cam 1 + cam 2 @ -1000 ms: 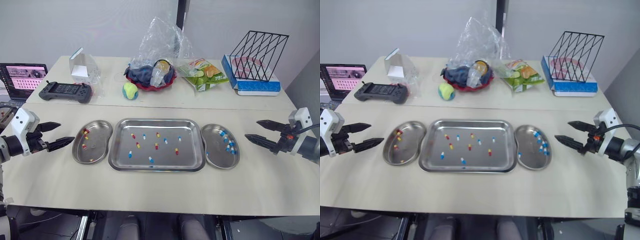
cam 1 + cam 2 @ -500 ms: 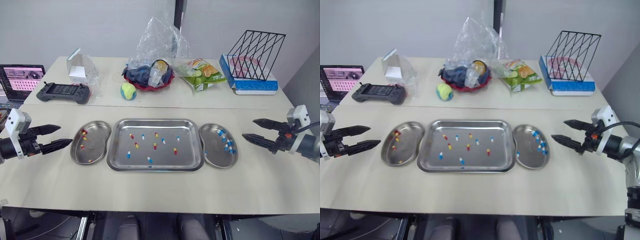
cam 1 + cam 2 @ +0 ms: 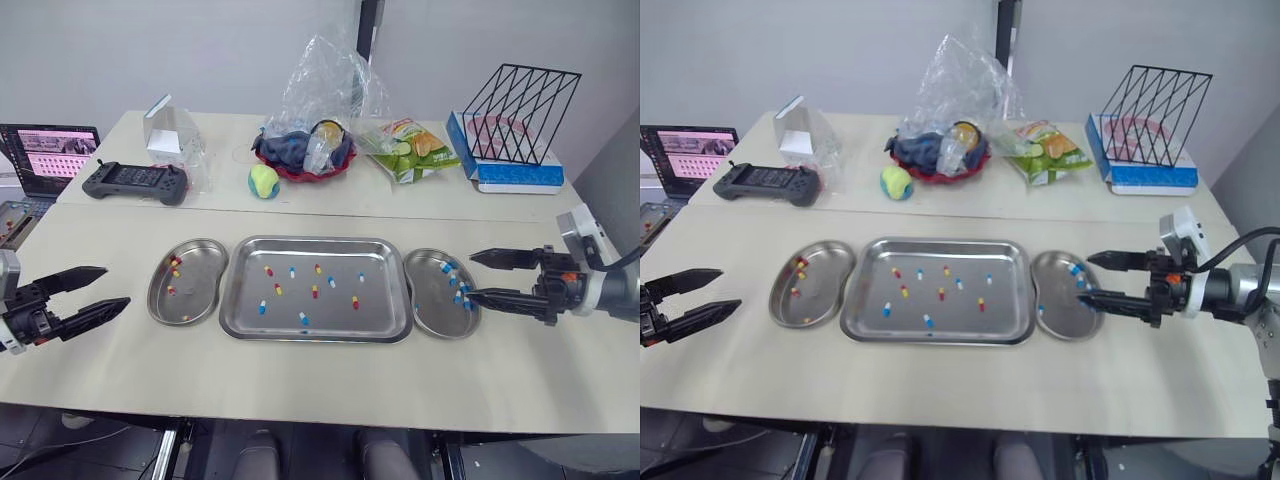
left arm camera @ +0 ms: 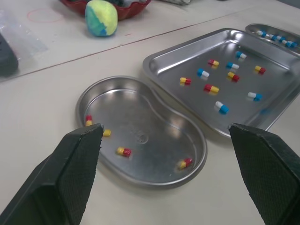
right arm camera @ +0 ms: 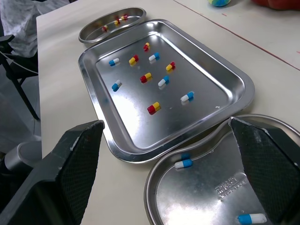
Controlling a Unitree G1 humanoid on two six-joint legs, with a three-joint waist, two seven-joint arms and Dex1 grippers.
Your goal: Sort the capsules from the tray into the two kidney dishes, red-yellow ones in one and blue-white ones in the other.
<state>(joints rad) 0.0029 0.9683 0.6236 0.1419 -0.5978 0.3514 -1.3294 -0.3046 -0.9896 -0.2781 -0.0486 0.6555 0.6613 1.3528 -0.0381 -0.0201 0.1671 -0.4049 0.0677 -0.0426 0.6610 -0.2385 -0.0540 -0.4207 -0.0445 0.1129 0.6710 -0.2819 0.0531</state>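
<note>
The right gripper (image 3: 470,275) has two long, black, tapered fingers (image 5: 77,164) with cross-hatched inner faces; an orange mark (image 3: 1167,278) sits at their base; behind is a white wrist block (image 3: 578,228) and a black cable (image 3: 1245,237); the left gripper (image 3: 115,286) is just as black.

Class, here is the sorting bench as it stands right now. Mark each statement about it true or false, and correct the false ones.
1. The left kidney dish holds red-yellow capsules. True.
2. The tray is empty. False: capsules of both colours lie in it.
3. The right tool is shut on a capsule. False: it is open and holds nothing, at the outer rim of the right kidney dish.
4. A yellow-green ball lies beside the red bowl. True.
5. The left tool hangs over the tray. False: it is open, left of the left kidney dish and apart from it.
</note>
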